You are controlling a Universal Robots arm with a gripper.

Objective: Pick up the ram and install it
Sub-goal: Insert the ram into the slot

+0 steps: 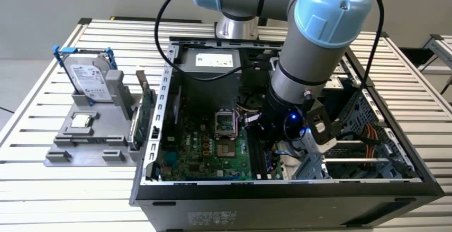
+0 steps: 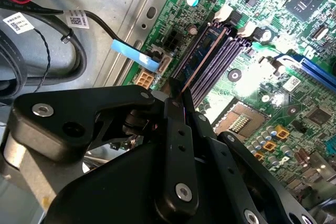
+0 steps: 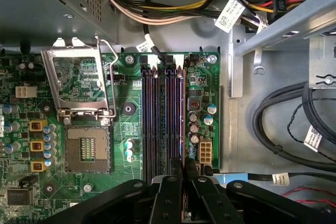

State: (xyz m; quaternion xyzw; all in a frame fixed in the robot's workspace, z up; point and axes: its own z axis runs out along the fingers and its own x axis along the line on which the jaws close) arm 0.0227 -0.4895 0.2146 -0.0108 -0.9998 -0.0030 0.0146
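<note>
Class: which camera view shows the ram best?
The second wrist view: the ram runs edge-on from the gripper, which is shut on it, along the memory slots. In the first wrist view it is a thin line over the slots. In the exterior view the arm covers that spot.

- The arm [image 1: 310,57] reaches steeply down from the back, its grey forearm between blue-capped joints.
- The wrist [image 1: 286,118] carries a lit blue light.
- The gripper [image 3: 183,169] points downward; in both wrist views its black fingers [image 2: 176,129] are pinched close on a thin edge-on strip.
</note>
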